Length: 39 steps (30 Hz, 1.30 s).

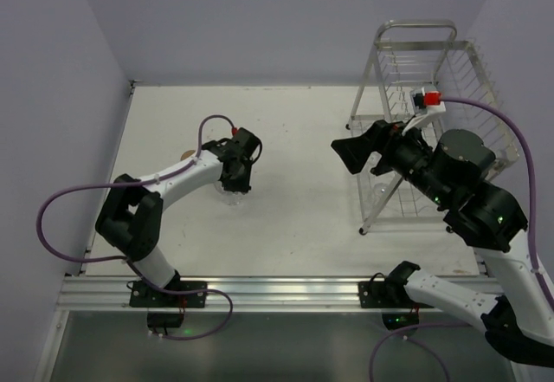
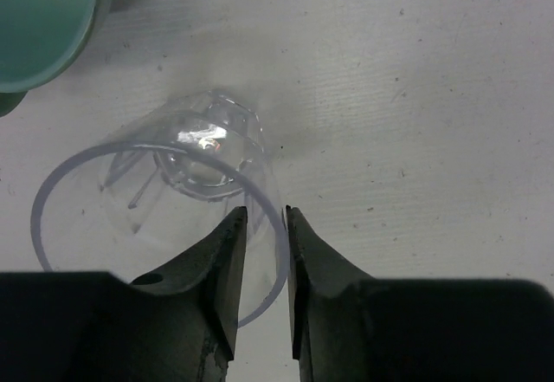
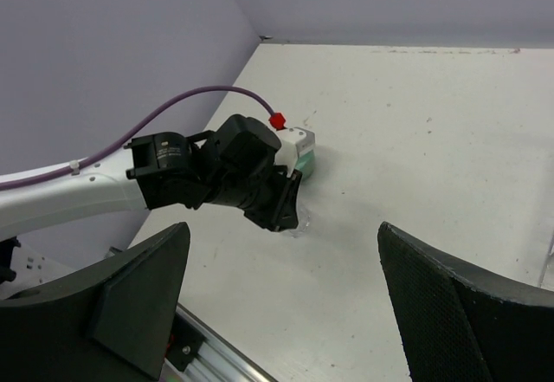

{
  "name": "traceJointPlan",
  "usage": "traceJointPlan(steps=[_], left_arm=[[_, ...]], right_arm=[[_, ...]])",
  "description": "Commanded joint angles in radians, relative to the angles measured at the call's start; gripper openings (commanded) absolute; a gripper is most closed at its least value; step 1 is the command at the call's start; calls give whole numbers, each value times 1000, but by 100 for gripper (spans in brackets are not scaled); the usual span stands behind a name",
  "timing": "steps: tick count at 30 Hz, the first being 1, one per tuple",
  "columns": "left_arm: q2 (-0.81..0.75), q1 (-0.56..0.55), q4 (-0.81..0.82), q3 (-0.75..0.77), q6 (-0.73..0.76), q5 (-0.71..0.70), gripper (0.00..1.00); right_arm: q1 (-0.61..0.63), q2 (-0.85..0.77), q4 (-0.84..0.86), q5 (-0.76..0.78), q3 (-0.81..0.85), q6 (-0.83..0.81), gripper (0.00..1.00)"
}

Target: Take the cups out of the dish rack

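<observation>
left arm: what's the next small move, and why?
Probably open the left gripper slightly more, then lift straight up. Its jaws are slightly open around the rim of the clear tumbler, which looks upright on the table beside the mint-green mug, so it seems already placed. I cannot tell whether its base is fully down, so release gently.

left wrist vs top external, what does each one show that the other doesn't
Only the left wrist: a mint-green mug at the top left corner, and the left hand slightly open around the wall of the clear glass tumbler. Only the top external: the wire dish rack at the far right and the right hand, open, just left of it. Both: the tumbler, faint from above, and the white table.
</observation>
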Motion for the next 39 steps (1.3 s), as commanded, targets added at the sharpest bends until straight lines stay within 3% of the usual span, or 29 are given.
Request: traceJointPlan(steps=[1,7,13,18,23,25,28,32,34,39], left_arm=[[9,2,27,21,3,-23,29],[4,2,29,25,-11,-39,38],[-80,-10,-11,67,-43,-140,49],[-103,-62,-126,240,-69,-295,61],[-123,-131,-35,311,-51,-313,65],[-135,-138,45,277,-6,-245,67],[-184,-141,337,158,61,-104,69],[-198,-142,609,35,109,94,69],[-174,-144,683,27,136,235,70],[-20,-165,832,88,149,363,70]], right_arm=[[5,-21,22,17,-10,-16,91],[5,-35,16,-3,-12,-26,91],[5,-53,19,14,-33,-24,91],[5,-48,-5,27,-15,-39,92],[5,-105,21,47,-38,-23,93],[5,-137,24,44,-35,-16,93],[5,-156,-2,47,-15,-16,93],[5,-163,-44,67,0,-15,93],[5,-183,-44,66,-12,-16,93],[5,-213,-56,66,-15,-13,94]])
